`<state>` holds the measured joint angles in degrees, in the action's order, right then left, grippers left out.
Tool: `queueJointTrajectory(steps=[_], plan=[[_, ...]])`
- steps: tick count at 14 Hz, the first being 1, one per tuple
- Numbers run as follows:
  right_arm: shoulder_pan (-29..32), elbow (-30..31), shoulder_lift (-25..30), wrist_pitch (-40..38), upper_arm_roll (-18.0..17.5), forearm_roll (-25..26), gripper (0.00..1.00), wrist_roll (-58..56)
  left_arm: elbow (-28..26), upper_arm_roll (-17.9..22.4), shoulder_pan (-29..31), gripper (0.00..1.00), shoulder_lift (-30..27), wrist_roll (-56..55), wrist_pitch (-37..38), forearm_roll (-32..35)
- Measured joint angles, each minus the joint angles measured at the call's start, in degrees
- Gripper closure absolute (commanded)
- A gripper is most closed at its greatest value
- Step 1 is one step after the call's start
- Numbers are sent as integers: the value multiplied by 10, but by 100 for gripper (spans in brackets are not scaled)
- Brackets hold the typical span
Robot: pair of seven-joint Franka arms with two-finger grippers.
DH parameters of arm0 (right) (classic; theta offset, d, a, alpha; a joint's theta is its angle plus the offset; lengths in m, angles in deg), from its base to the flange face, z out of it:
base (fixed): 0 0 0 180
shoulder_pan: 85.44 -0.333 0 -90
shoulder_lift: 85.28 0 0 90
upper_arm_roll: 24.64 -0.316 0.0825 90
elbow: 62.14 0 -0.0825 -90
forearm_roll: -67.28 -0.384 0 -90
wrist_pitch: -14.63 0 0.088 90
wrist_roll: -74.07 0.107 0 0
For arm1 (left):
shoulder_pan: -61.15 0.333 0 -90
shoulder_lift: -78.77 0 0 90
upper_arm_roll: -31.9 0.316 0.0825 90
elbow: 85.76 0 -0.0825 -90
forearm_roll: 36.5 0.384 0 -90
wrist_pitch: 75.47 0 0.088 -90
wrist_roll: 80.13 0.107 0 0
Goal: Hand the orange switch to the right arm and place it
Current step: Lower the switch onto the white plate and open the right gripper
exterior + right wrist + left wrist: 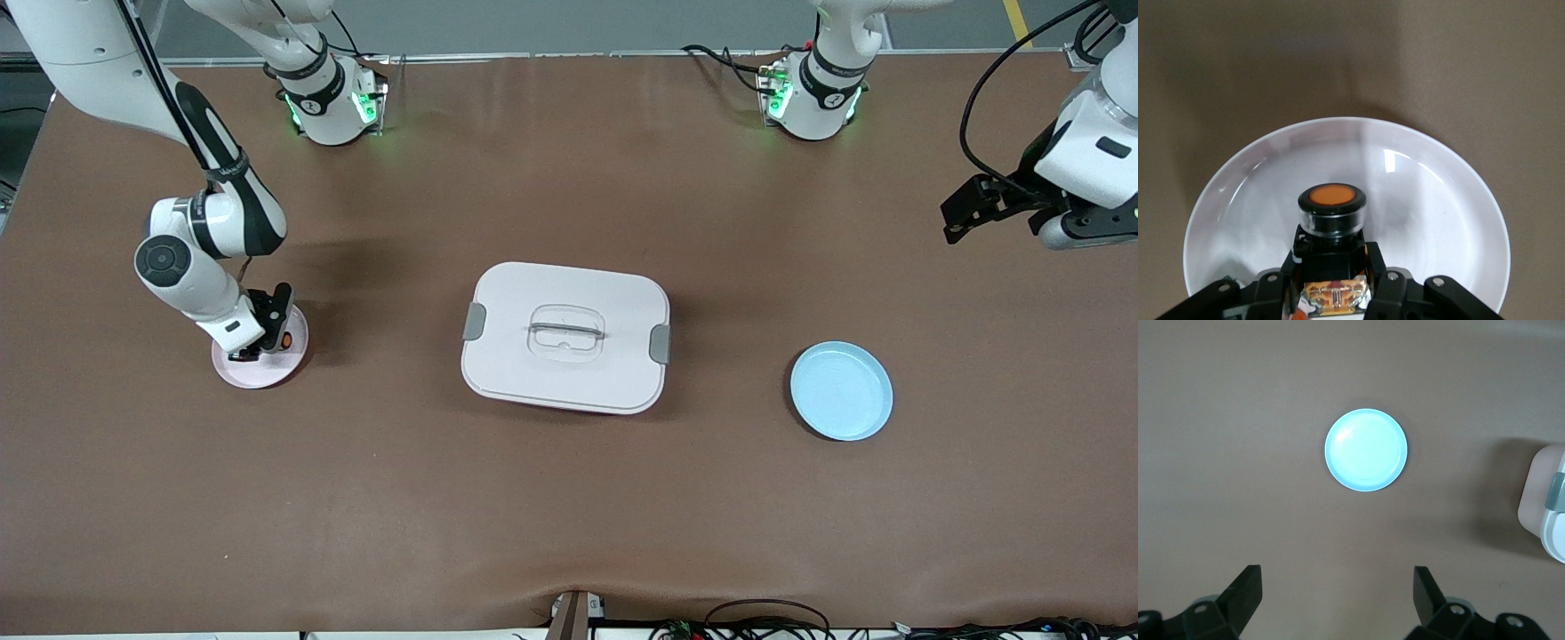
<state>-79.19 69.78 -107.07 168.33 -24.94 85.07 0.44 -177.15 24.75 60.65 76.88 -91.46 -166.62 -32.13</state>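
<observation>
The orange switch (1332, 210), a stubby black part with a round orange button end, sits between the fingers of my right gripper (1331, 263), which is shut on it. In the front view that gripper (267, 342) hangs low over a pale pink plate (283, 366) at the right arm's end of the table, with the switch's (286, 339) orange end just showing. The plate (1438, 213) fills the right wrist view beneath the switch. I cannot tell whether the switch touches the plate. My left gripper (956, 222) waits, raised over the left arm's end of the table, open and empty (1338, 587).
A white lidded box (533, 373) with grey clips and a clear handle stands mid-table; its corner (1545, 513) shows in the left wrist view. A light blue plate (842, 391) lies empty between the box and the left arm's end (1366, 450). Cables run along the table's nearest edge.
</observation>
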Motion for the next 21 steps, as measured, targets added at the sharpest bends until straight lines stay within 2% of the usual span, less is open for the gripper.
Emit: queueJointTrajectory(steps=[2,3,5,10,13,16,19,21], plan=[[0,0,0,0,0,0,63,0,-1,0,0,0,0,0,0,0],[0,-1,0,0,0,0,31,0,-1,0,0,0,0,0,-1,0],[0,-2,0,2,0,1,1,0,-2,0,-1,0,0,0,-1,0],[0,-13,12,-5,0,3,0,-1,-2,0,-1,0,0,0,-1,0],[0,-24,40,-66,0,3,0,24,-2,0,-1,0,0,0,-1,0],[0,-38,63,-143,-3,4,0,176,-2,0,-1,0,0,0,-1,0],[0,-48,74,-181,-7,-1,0,337,-2,0,-1,0,0,0,-1,0],[0,-58,77,-201,-8,-28,0,426,-2,0,-1,0,0,0,-1,0]])
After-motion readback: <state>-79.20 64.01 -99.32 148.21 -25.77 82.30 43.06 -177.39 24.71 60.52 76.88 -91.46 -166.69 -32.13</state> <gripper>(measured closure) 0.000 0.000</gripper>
